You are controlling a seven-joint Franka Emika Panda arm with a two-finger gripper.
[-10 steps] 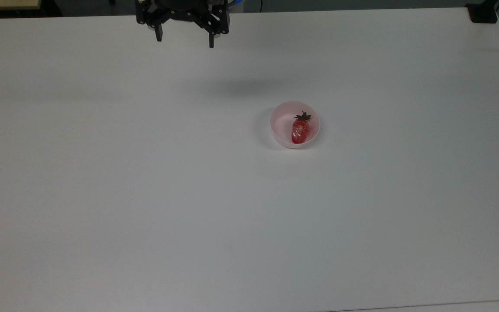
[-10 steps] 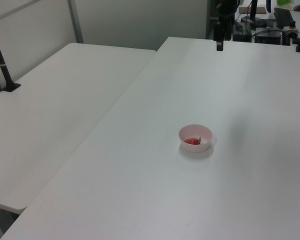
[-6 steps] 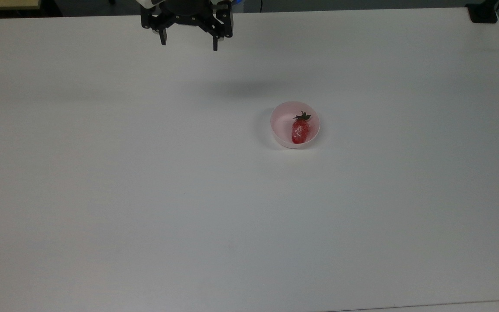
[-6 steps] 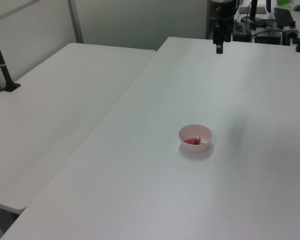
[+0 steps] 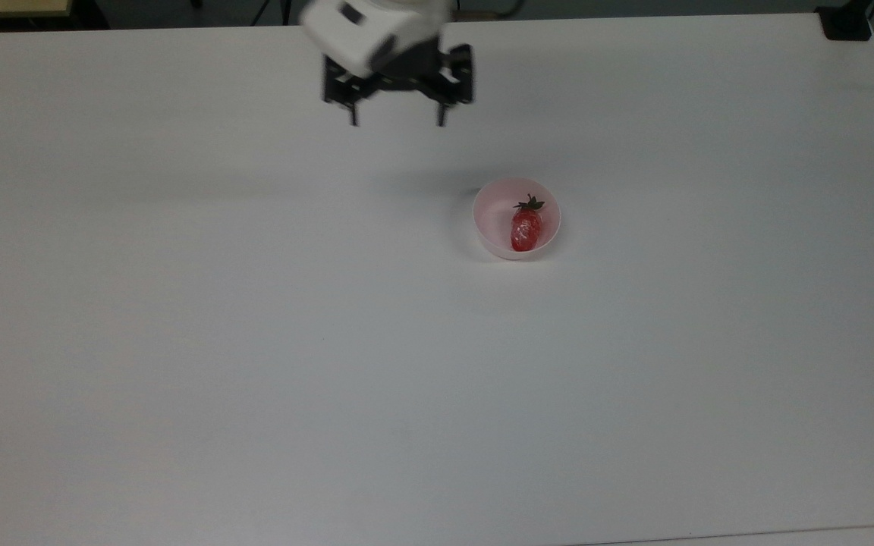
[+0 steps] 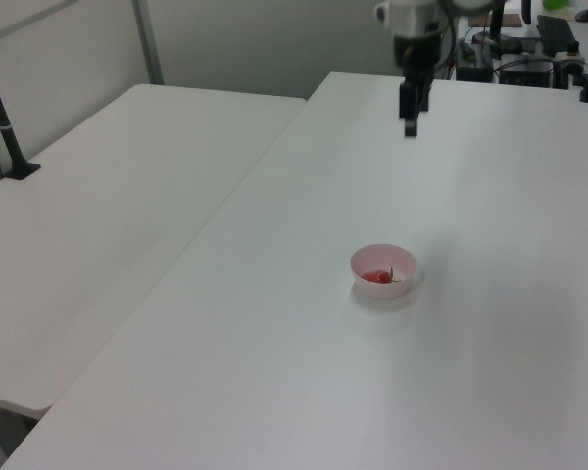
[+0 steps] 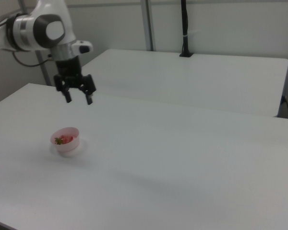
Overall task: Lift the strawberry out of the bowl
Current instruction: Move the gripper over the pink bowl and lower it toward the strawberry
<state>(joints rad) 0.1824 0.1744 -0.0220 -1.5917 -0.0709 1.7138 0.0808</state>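
The claw (image 5: pixel 396 121) hung in the air with its fingers spread wide apart and empty, up and to the left of the bowl (image 5: pixel 494 227) in the top view, well apart from it. The strawberry (image 5: pixel 525 228) lay on its side inside that pale pink bowl, on the right half in the top view, green cap pointing to the far rim, red tip toward the near wall. It looked small, light and glossy, so probably slick under the fingers and easy to squirt out of a hard pinch; a gentle close across the fat red middle, fingers to either side of its length, seemed the safest hold, well away from the leafy cap. The bowl looked thin and light too, likely to skid or tip on the white worktop (image 5: pixel 255 341) if a finger caught the rim. In the left view the strawberry (image 6: pixel 377 277) was half hidden behind the bowl (image 6: pixel 383 289) wall, a red smear and a dark stem. In the right view the claw (image 7: pixel 78 98) hovered above the bowl (image 7: pixel 67 143), the strawberry (image 7: pixel 63 140) barely peeking over the rim.
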